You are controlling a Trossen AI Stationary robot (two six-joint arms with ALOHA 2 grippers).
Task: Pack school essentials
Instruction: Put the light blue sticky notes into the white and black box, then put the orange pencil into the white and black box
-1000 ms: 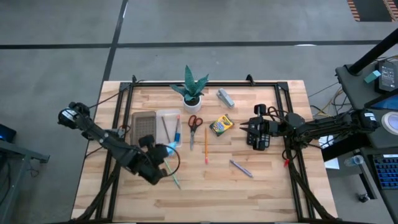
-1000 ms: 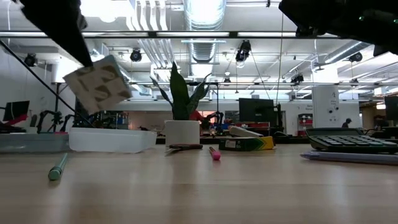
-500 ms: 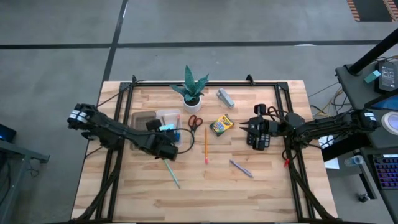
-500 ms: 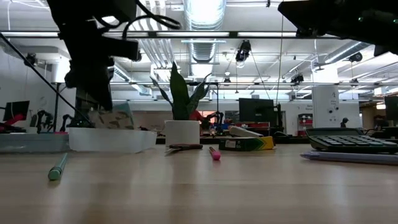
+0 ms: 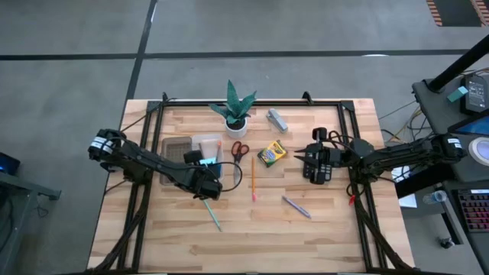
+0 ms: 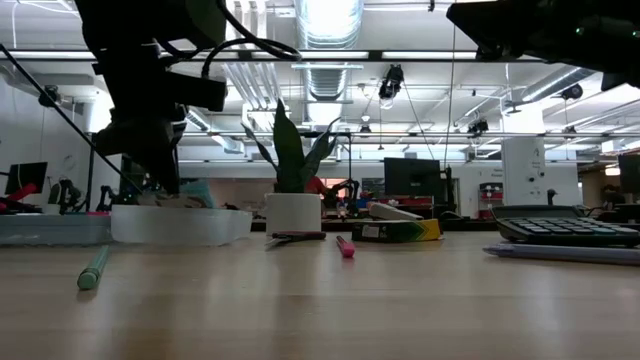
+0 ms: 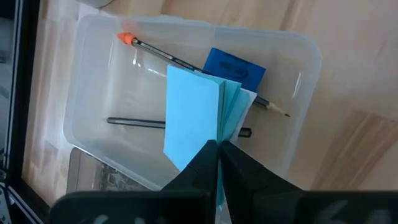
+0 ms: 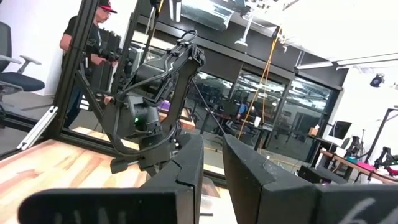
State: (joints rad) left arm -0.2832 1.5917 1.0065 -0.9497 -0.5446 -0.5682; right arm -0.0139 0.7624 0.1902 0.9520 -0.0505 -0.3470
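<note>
Over the clear plastic box (image 7: 186,99), the left gripper (image 7: 217,152) has come down from above the tabletop (image 5: 321,229), fingers clenched on the light-blue notepad (image 7: 193,115), now inside it beside a blue eraser (image 7: 235,65) and pencils; releasing seems next. Right gripper (image 5: 309,163) idles, nearly closed, grasping nothing.

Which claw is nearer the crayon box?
The right. The right claw hangs just to one side of the crayon box, with bare table between them. The left claw is farther off on the other side, past the scissors, over the clear bin.
</note>
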